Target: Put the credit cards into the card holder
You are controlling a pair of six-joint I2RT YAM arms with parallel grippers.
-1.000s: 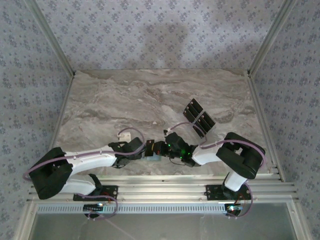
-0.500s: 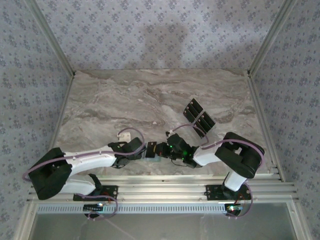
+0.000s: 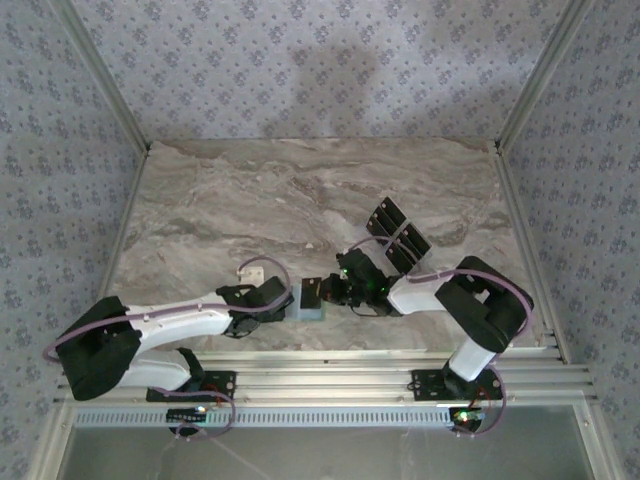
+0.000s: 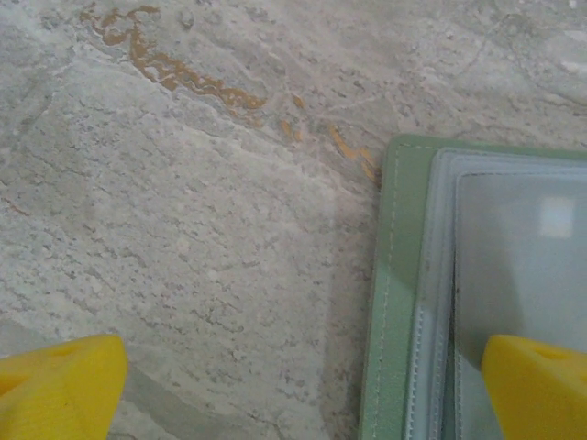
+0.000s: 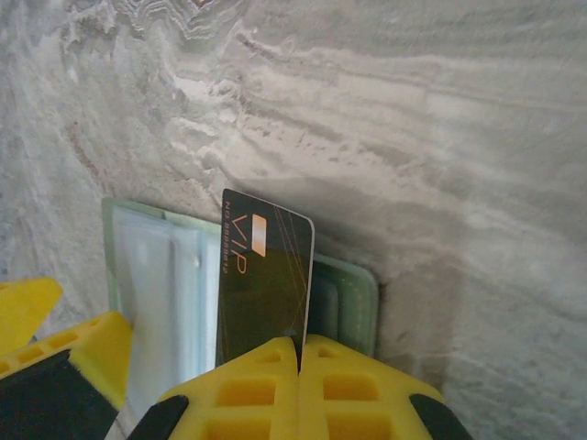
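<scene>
The pale green card holder (image 3: 311, 310) lies open near the table's front edge, its clear sleeves up (image 4: 417, 302) (image 5: 156, 266). My right gripper (image 3: 328, 292) (image 5: 298, 353) is shut on one black credit card (image 5: 263, 275) marked VIP, held face up over the holder's sleeves. My left gripper (image 3: 287, 300) (image 4: 298, 394) stands open at the holder's left side, with one yellow fingertip (image 4: 537, 385) over a clear sleeve and the other over bare stone. The other credit cards (image 3: 398, 233) sit in rows in a rack behind the right arm.
The marble table (image 3: 220, 200) has walls at its left, right and back. A small white tag (image 3: 250, 268) lies behind the left wrist. The metal rail (image 3: 330, 365) runs along the near edge.
The right gripper has moved a little to the right with the card, which is now over the holder. The left arm has hardly moved.
</scene>
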